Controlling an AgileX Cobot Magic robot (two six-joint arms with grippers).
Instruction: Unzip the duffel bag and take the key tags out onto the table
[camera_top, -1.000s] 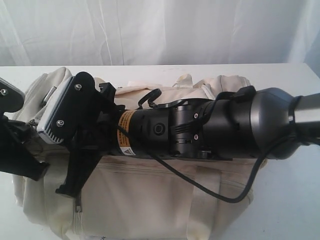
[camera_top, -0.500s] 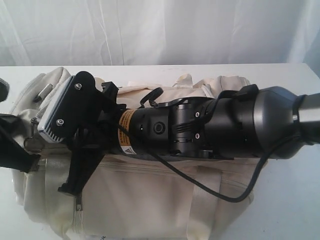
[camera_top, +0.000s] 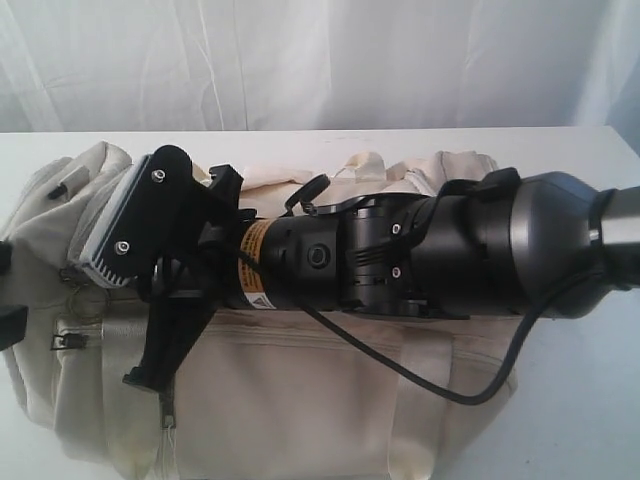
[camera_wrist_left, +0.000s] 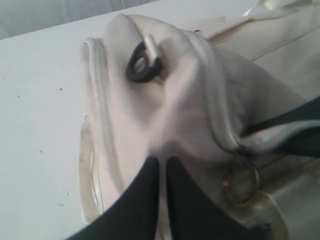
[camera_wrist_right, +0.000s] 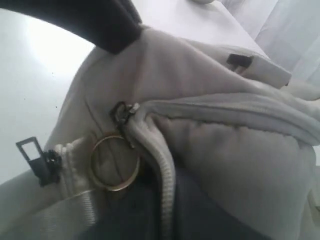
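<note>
The cream duffel bag (camera_top: 300, 400) lies across the white table (camera_top: 590, 410). My right arm reaches over it from the right, and my right gripper (camera_top: 150, 360) hangs over the bag's left part; its fingers show as a dark blur at the bottom of the right wrist view. That view shows the grey zipper (camera_wrist_right: 165, 170) parted over beige-grey fabric, with a gold ring (camera_wrist_right: 115, 162) at the slider. My left gripper (camera_wrist_left: 163, 167) is pinched on the fabric of the bag's end (camera_wrist_left: 190, 90); only a black sliver of it (camera_top: 8, 322) shows in the exterior view. No key tags are visible.
A black D-ring (camera_wrist_left: 142, 62) sits on the bag's end and a small black pull tab (camera_wrist_right: 32, 150) hangs below the zipper. Bare table (camera_wrist_left: 40, 100) lies beyond the bag's end. A white curtain (camera_top: 320, 60) closes the back.
My left gripper has drawn away to the left, almost out of the exterior view, and the bag's end has stretched left with it. The right arm has barely moved.
</note>
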